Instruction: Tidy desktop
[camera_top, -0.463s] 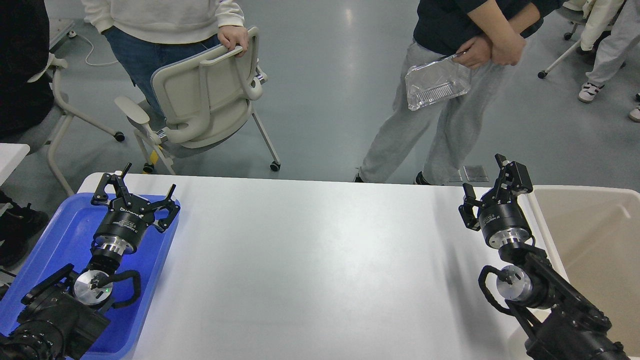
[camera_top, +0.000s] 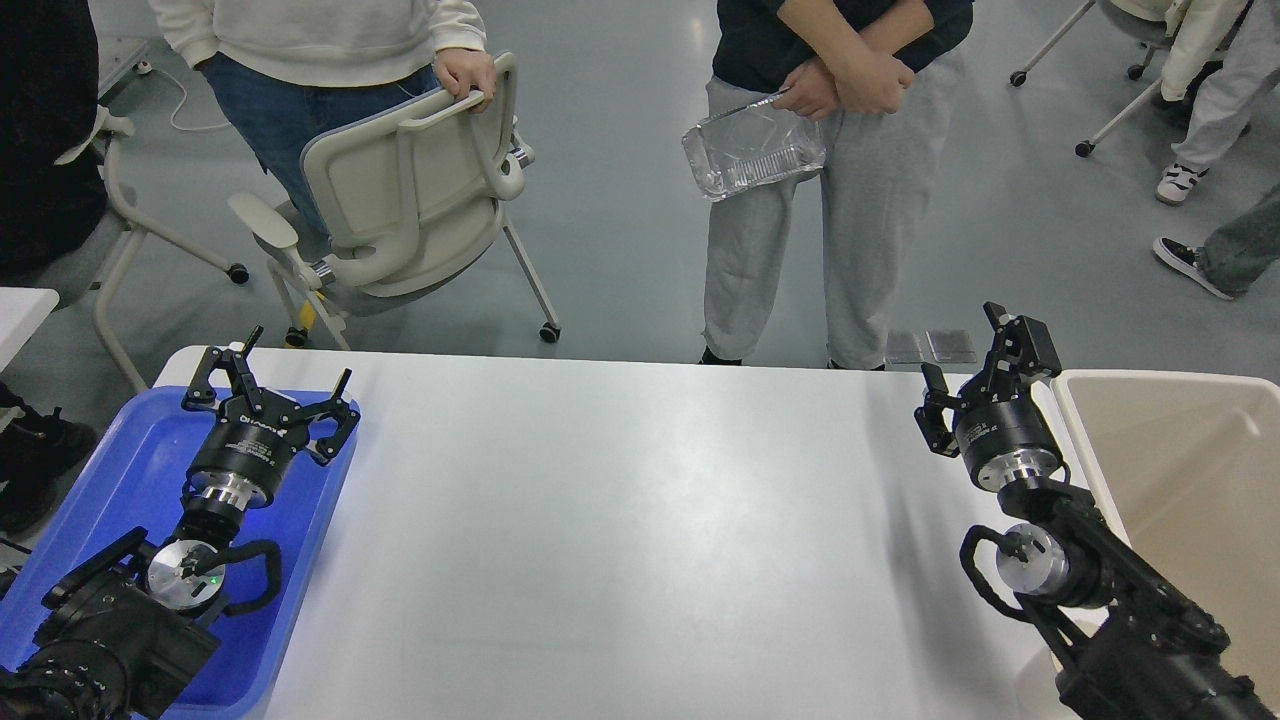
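Head view, left gripper (camera_top: 270, 385) fingers wide over blue tray (camera_top: 110, 470), right gripper (camera_top: 965, 365) seemingly wide above desktop (camera_top: 620, 520).

We see the glossy white rectangular desktop (camera_top: 620, 520) with rounded far-left corner, surface bare across the middle. A blue plastic tray (camera_top: 300, 560) rests on its left end. A beige rectangular bin (camera_top: 1180, 470) sits at its right edge; whether on it, we cannot tell.
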